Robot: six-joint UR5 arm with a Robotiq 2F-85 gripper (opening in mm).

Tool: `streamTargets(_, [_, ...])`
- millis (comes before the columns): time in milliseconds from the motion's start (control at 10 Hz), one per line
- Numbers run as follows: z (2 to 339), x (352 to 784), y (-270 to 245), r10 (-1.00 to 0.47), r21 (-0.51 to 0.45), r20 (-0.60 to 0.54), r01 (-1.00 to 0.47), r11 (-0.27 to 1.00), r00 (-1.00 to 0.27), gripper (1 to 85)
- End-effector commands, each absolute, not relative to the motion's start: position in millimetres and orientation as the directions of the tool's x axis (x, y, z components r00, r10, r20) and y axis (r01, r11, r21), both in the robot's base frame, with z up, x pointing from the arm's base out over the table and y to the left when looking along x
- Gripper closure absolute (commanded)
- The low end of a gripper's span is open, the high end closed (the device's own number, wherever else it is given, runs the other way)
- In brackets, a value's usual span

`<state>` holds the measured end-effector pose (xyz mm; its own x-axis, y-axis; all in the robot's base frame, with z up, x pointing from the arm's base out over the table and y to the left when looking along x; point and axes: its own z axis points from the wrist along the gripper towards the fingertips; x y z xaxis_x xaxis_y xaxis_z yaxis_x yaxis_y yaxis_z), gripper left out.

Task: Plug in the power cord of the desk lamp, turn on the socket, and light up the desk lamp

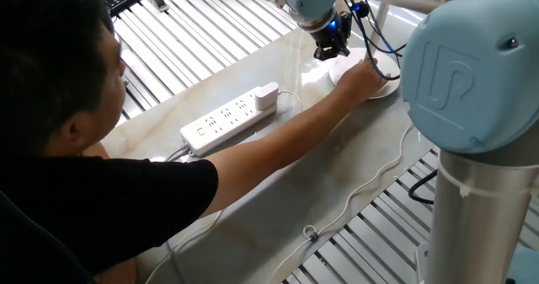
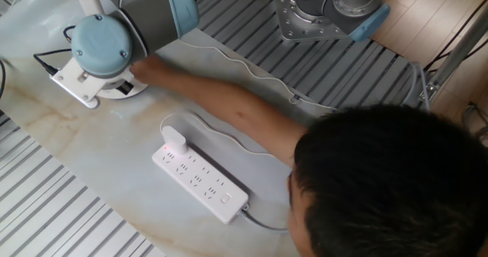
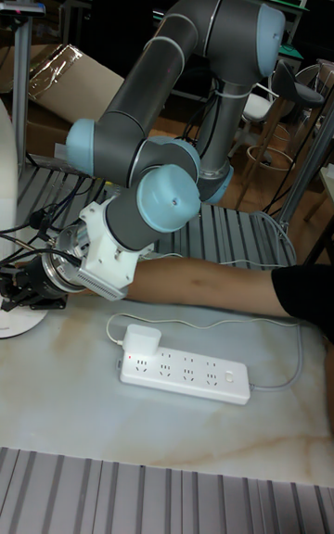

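The socket [image 1: 224, 120] [image 2: 200, 179] [image 3: 186, 375] lies flat on the marble table. The boxy white plug [image 1: 266, 96] [image 2: 174, 140] [image 3: 141, 344] sits in its end outlet, and the thin power cord [image 3: 199, 324] loops away from it. The desk lamp's round base [image 1: 340, 68] [image 3: 20, 323] stands at the far end, with a person's hand [image 1: 360, 79] resting on it. My gripper [image 1: 331, 48] [image 3: 22, 286] hangs just above the base, beside that hand. Its fingers are dark and small, so their state is unclear. In the other fixed view my wrist hides it.
The person's bare forearm [image 2: 229, 112] [image 3: 204, 288] stretches across the table between the socket and the lamp. His head and shoulder [image 1: 59, 107] fill the near side. A second white cable [image 1: 370, 183] runs along the table edge beside the robot's base [image 1: 480, 191].
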<state>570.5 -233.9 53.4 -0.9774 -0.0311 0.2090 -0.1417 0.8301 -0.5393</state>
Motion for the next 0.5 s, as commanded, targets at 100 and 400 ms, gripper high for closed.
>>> streamTargets(100, [44.0,574.2,-241.5,-0.037,-0.542,0.194,-0.139,0.829,-0.98,84.7])
streamTargets(400, [42.6,571.9,-242.7,-0.038,-0.538,0.204,-0.145,0.83,-0.978,84.7])
